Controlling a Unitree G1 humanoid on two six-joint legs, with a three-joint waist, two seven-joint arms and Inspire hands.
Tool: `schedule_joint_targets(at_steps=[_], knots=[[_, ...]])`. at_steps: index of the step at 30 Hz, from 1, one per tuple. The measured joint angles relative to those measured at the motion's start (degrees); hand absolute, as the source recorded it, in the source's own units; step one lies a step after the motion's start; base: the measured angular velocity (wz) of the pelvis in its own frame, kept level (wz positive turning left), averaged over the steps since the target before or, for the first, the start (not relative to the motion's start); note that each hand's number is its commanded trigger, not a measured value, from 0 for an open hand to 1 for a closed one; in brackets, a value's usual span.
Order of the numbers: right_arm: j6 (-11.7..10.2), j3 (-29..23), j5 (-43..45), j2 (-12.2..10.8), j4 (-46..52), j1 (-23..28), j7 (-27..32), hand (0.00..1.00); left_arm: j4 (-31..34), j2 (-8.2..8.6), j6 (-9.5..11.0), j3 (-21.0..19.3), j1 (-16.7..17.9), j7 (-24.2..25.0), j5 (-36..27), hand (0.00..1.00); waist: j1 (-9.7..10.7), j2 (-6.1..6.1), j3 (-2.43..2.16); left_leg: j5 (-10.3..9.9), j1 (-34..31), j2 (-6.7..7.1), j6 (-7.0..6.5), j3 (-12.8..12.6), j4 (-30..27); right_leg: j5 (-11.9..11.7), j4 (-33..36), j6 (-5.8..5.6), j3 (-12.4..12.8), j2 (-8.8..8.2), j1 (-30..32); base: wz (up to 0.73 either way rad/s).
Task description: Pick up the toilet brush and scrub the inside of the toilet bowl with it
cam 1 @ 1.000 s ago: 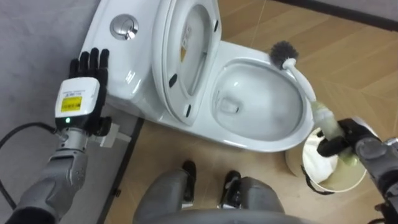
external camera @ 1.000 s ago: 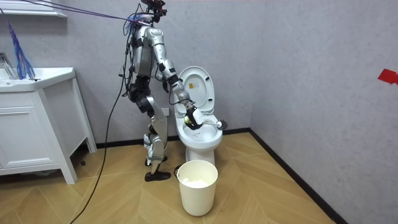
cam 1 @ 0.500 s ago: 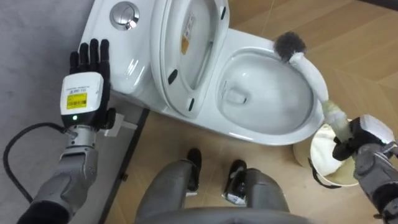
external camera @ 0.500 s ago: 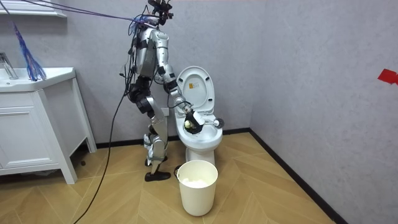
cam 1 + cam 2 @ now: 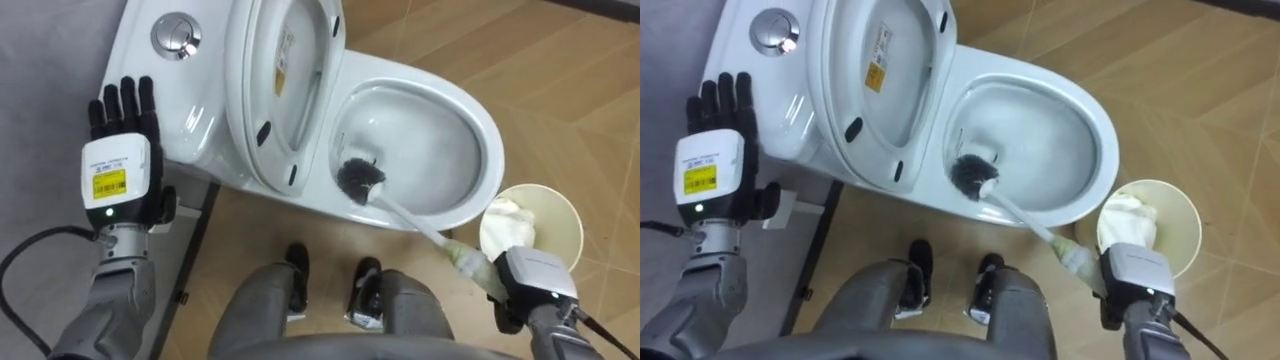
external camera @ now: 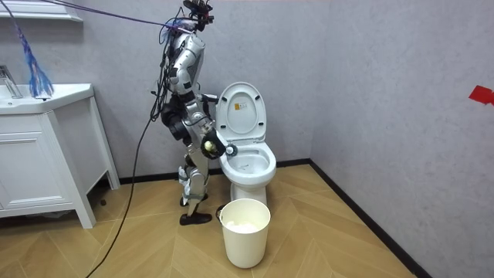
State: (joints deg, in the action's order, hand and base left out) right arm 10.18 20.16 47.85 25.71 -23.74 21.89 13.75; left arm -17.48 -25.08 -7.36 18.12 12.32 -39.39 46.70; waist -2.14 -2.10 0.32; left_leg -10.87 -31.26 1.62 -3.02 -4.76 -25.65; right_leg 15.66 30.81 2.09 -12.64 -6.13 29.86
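Bright, even light, with soft glare on the white toilet [image 5: 430,140].

Walls [image 6: 370,77] were plain grey, with dark skirting [image 6: 351,202] at the foot. Floor [image 6: 324,239] was light wood, laid in herringbone. White cabinet [image 6: 46,158] stood at the room view's left; small red patch [image 6: 480,94] on the right-hand wall.

The brush [image 5: 362,178] head has moved from the far rim into the bowl [image 5: 440,120].

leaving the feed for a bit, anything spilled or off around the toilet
Nothing stands out. The toilet brush has its head inside the toilet bowl, held by the right hand; the waste bin stands upright beside it, no spill shows on the floor.
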Motion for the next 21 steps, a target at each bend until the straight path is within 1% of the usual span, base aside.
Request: schedule_joint_targets(at_steps=[2,5,7,8,9,10,12,13,14,15,16,17,18,19,20,21], knots=[[0.0,0.0,0.0,0.6,0.0,0.1,-0.3,1.0,0.0,0.01,-0.1,0.1,0.0,0.1,0.1,0.0,0.1,0.1,-0.06,0.0,0.0,0.05,-0.04,0.1,0.0,-0.1,0.0,-0.1,-0.2,-0.02,0.0,0.0],[1.2,0.0,0.0,0.9,-0.1,-0.1,-1.8,1.0,-0.3,0.0,-0.3,0.1,0.0,0.1,0.0,0.0,0.1,0.12,-0.07,0.0,0.0,0.05,-0.06,0.2,-0.2,-0.1,-0.1,-0.12,-0.1,0.04,-0.2,0.01],[1.4,0.6,-0.5,1.6,-0.8,-1.2,-2.5,1.0,-0.3,0.01,-0.2,0.1,-0.2,0.2,0.0,0.0,-0.1,-0.04,0.06,0.0,-0.1,0.03,-0.05,0.3,-0.3,-0.1,0.0,-0.11,-0.1,0.08,-0.2,0.0],[1.4,1.3,-0.6,2.2,-1.8,-2.7,-2.7,1.0,-0.3,0.01,-0.1,0.1,-0.4,0.2,-0.5,0.0,-0.1,0.17,0.19,0.0,-0.3,0.01,-0.05,0.4,-0.7,-0.1,0.0,-0.08,-0.5,0.03,-0.2,0.07],[0.8,2.1,-1.0,2.9,-4.5,-5.3,-2.8,1.0,-0.7,0.04,0.4,0.2,-1.1,0.2,-1.3,0.0,0.0,0.13,0.5,-0.1,-0.8,-0.11,-0.15,0.5,-1.7,0.0,0.2,0.05,-1.2,-0.1,-0.2,0.13],[0.6,2.4,-1.5,3.2,-6.1,-6.8,-3.1,1.0,-1.0,0.04,0.5,0.4,-1.7,0.2,-1.6,0.0,0.0,0.24,0.63,-0.2,-1.3,-0.27,-0.21,0.7,-2.1,0.0,0.5,0.12,-1.6,-0.38,0.0,0.22],[-0.9,4.1,-2.7,4.3,-12.9,-14.0,-4.1,1.0,-2.5,-0.1,1.8,1.5,-4.8,0.2,-2.2,0.0,-0.5,0.37,0.85,-0.3,-3.1,0.04,-0.26,1.8,-3.4,0.5,2.3,0.19,-1.9,-1.01,1.5,0.21],[-1.1,4.9,-2.9,4.5,-15.1,-16.4,-4.3,1.0,-3.1,-0.13,2.3,2.0,-5.8,0.3,-2.4,0.0,-0.8,0.34,0.88,-0.3,-3.5,0.01,-0.26,1.9,-3.8,0.5,2.6,0.23,-2.1,-1.08,1.8,0.14],[-1.6,6.6,-3.0,5.1,-19.6,-21.1,-5.2,1.0,-4.2,-0.42,3.2,2.7,-8.0,0.3,-3.4,0.0,-1.6,0.33,0.94,-0.3,-4.5,0.01,-0.26,2.2,-4.7,0.6,3.3,0.44,-2.7,-1.34,2.5,0.16],[-2.2,8.7,-2.8,6.1,-23.1,-25.3,-6.0,1.0,-4.6,-1.03,4.1,3.7,-10.2,0.5,-4.1,0.0,-2.7,0.25,1.12,-0.2,-5.9,0.07,-0.23,2.6,-5.4,0.7,4.1,0.65,-3.4,-1.67,3.6,0.19],[-2.5,9.7,-2.6,6.9,-24.1,-27.2,-6.3,1.0,-4.5,-1.26,4.6,4.2,-11.2,0.8,-4.2,0.0,-3.2,0.19,1.28,-0.2,-6.7,0.08,-0.21,2.8,-6.0,0.8,4.6,0.71,-3.6,-1.73,4.3,0.23],[-3.2,11.8,-2.6,8.3,-26.5,-31.1,-6.5,1.0,-4.5,-1.85,5.5,4.8,-13.3,1.1,-4.4,0.0,-4.1,0.2,1.59,-0.2,-8.6,0.09,-0.2,3.5,-7.3,0.9,5.6,0.92,-4.2,-1.91,5.6,0.22],[-3.4,13.2,-2.7,8.8,-28.7,-34.8,-6.4,1.0,-4.6,-2.6,6.6,5.5,-15.6,1.2,-4.4,0.0,-5.0,0.06,2.08,-0.1,-10.3,0.06,-0.06,4.1,-8.4,1.0,6.4,1.21,-4.7,-1.96,6.8,0.22],[-3.5,14.0,-2.8,9.0,-29.8,-36.8,-6.4,1.0,-4.7,-2.97,7.3,5.8,-16.9,1.2,-4.4,0.0,-5.6,0.18,2.39,0.0,-10.9,0.07,0.03,4.3,-8.8,1.0,6.8,1.32,-4.9,-1.96,7.4,0.21],[-3.9,15.5,-3.6,9.6,-31.9,-40.1,-6.4,1.0,-4.9,-3.25,8.5,6.7,-19.2,1.2,-4.4,0.0,-6.7,0.13,2.72,0.3,-12.6,0.13,0.25,5.2,-9.3,0.8,7.1,1.65,-5.7,-1.97,8.6,0.26],[-4.3,17.3,-5.1,10.1,-33.6,-42.9,-6.5,1.0,-4.9,-3.33,9.0,7.9,-21.4,1.3,-4.4,0.0,-7.8,0.18,2.78,0.6,-14.0,0.17,0.35,5.9,-9.8,0.7,7.2,1.89,-6.6,-2.01,9.5,0.28]])
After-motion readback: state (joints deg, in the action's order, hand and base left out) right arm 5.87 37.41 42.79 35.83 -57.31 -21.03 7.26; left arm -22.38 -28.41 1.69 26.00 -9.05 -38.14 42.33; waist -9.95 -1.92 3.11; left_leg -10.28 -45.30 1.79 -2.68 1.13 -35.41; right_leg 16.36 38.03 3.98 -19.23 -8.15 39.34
